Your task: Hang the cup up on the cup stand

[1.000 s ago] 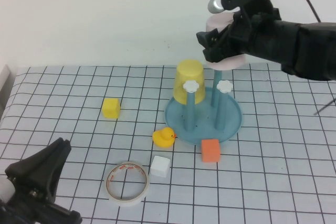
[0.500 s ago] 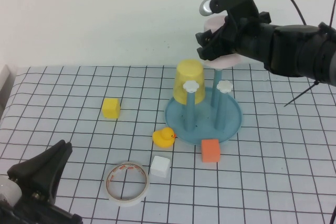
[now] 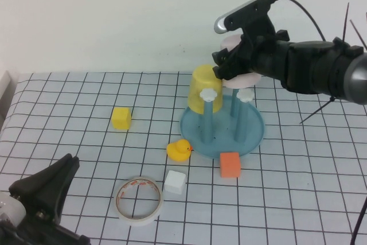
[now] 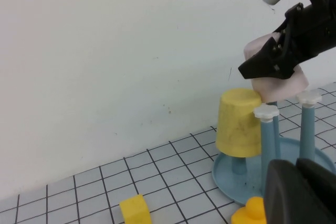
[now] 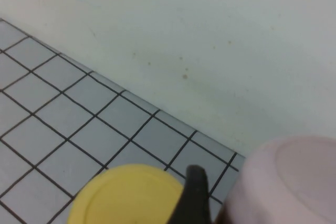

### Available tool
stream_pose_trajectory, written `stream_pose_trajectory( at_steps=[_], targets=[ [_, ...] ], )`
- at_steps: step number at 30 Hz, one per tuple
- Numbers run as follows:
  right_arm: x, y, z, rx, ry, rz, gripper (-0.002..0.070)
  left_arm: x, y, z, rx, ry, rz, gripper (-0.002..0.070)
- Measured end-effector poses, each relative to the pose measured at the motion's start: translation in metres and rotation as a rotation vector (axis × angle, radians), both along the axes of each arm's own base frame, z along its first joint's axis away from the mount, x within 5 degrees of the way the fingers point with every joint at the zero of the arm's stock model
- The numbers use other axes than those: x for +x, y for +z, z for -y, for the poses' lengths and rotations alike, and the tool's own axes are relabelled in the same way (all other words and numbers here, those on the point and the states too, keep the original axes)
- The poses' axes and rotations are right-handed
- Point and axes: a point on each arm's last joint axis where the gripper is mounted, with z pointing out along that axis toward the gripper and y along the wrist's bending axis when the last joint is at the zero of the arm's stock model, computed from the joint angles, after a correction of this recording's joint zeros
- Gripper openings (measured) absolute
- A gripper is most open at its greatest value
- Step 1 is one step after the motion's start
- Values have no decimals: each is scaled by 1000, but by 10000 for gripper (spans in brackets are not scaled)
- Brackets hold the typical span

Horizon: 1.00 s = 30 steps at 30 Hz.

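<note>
The left gripper (image 3: 43, 190) hovers above the table's near left corner, its fingers shut and empty. Farther right lie a yellow block (image 3: 121, 117), a tape roll (image 3: 138, 199), a white cube (image 3: 174, 182) and a rubber duck (image 3: 179, 150). A yellow cup (image 3: 205, 89) hangs upturned on the cup stand (image 3: 223, 125), an orange block (image 3: 229, 164) at its rim. Above the pegs, the right gripper (image 3: 229, 64) pinches the cup (image 3: 245, 78), held upside down beside the yellow one.

Black arms, black cable, silver wrist camera (image 3: 236, 14).
</note>
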Motion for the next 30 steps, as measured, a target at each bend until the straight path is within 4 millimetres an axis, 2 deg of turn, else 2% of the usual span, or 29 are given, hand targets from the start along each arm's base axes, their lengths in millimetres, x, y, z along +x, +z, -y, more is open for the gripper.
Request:
stream_pose_trajectory(
  at_steps=[6, 12, 15, 18, 20, 21, 24, 26, 28, 30],
  targets=[
    [4, -9, 5, -10, -70, -23, 673, 0, -1, 0, 6, -5, -14, 0],
    [4, -7, 10, -23, -133, -23, 690, 0, -2, 1, 10, -9, -23, -1],
    [1, 9, 13, -2, -144, 2, 691, 0, -2, 1, 24, -9, -18, 0],
    [-6, 39, 18, 40, -168, 49, 669, 0, -2, 1, 54, -6, -6, -1],
    [-18, 61, 21, 68, -178, 80, 603, 0, -3, 0, 56, 4, -10, -1],
    [-25, 73, 24, 79, -181, 98, 545, 1, -3, -1, 46, 14, -18, -1],
    [-55, 105, 33, 117, -180, 136, 321, 2, -5, -5, 15, 59, -54, -1],
    [-76, 113, 41, 145, -186, 131, 150, 3, -7, -8, 8, 95, -77, -1],
    [-100, 119, 49, 186, -172, 121, 63, 4, -8, -11, 17, 125, -90, -1],
    [-122, 121, 56, 215, -132, 110, 28, 4, -9, -13, 16, 147, -106, -1]
  ],
)
